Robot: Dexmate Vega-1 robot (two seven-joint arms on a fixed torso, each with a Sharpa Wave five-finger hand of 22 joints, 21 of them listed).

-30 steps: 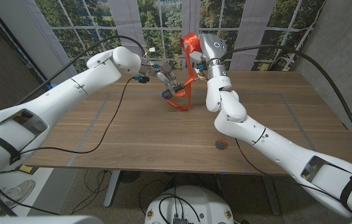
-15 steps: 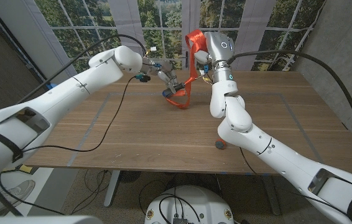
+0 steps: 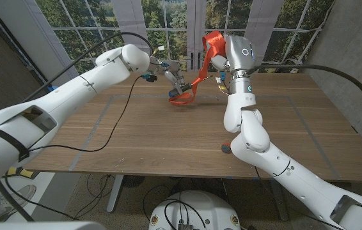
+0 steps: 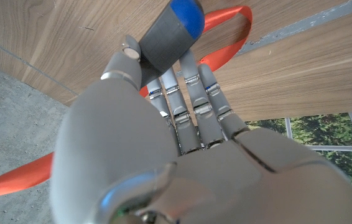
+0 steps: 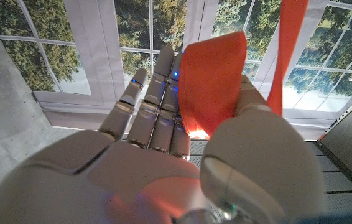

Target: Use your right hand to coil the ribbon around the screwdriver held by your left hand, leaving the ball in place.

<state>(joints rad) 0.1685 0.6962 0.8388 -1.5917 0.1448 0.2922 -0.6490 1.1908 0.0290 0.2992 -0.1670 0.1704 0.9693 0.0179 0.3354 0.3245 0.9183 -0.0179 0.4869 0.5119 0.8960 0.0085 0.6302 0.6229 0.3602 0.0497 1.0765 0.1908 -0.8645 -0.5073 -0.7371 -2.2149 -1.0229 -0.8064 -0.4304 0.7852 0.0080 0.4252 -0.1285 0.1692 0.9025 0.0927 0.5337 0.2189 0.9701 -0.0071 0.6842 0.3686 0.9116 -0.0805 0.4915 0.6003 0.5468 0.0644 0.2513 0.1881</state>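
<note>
Over on the left, the left hand [image 3: 170, 76] grips a grey-handled, blue-capped screwdriver [image 4: 171, 29] above the wooden counter [image 3: 136, 134], orange satin ribbon [image 3: 190, 89] looped around it. Rightward, the raised right hand [image 3: 216, 59] pinches the ribbon's end; a small ball [image 3: 226, 148] rests near the counter's front edge.

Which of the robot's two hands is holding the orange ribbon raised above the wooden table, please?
The right hand: it grips the orange ribbon up high, while the left hand holds the grey, blue-capped screwdriver lower down.
</note>
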